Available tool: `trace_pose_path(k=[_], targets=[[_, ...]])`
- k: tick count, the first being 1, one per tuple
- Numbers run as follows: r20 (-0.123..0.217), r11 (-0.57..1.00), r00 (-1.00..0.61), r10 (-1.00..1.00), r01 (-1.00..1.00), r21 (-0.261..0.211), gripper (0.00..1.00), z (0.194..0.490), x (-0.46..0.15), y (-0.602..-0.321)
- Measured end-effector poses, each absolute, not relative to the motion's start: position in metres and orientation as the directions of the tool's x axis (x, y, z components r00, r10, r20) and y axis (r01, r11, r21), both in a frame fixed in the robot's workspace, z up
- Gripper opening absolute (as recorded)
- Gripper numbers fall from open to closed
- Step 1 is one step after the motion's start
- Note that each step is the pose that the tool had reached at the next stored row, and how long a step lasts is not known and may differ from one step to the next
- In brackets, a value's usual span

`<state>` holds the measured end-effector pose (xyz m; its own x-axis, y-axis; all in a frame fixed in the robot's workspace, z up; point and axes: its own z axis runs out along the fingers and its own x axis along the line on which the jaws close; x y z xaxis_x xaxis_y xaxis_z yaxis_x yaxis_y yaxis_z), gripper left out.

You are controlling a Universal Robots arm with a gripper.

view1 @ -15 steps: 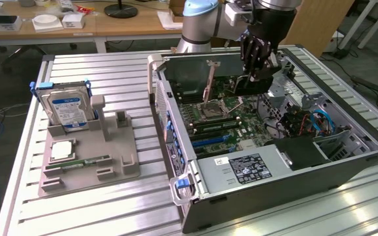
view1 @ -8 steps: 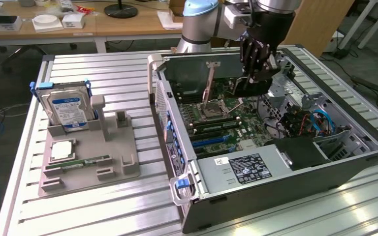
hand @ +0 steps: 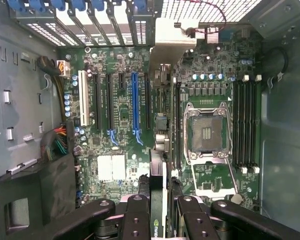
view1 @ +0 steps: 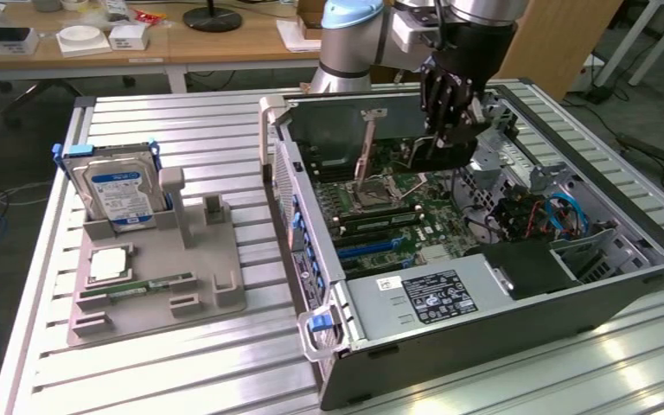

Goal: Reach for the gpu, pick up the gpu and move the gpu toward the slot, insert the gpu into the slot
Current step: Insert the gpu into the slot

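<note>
Clamping the gpu (hand: 156, 220) edge-on between its jaws, the gripper (hand: 160, 186) hangs inside the open computer case (view1: 609, 290); beyond the jaws lies the motherboard (hand: 120, 100); well below them runs the blue slot (hand: 135, 107).

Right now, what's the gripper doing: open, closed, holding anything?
The gripper is shut on the gpu, held edge-on over the motherboard.
</note>
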<state>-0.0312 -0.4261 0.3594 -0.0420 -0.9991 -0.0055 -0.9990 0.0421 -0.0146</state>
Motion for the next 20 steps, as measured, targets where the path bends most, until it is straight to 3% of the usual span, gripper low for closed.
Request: trace_pose_path(k=[20], targets=[[-0.005,0.042,-0.042,-0.999,-0.999,-0.014,0.26,0.347,-0.034,-0.426]])
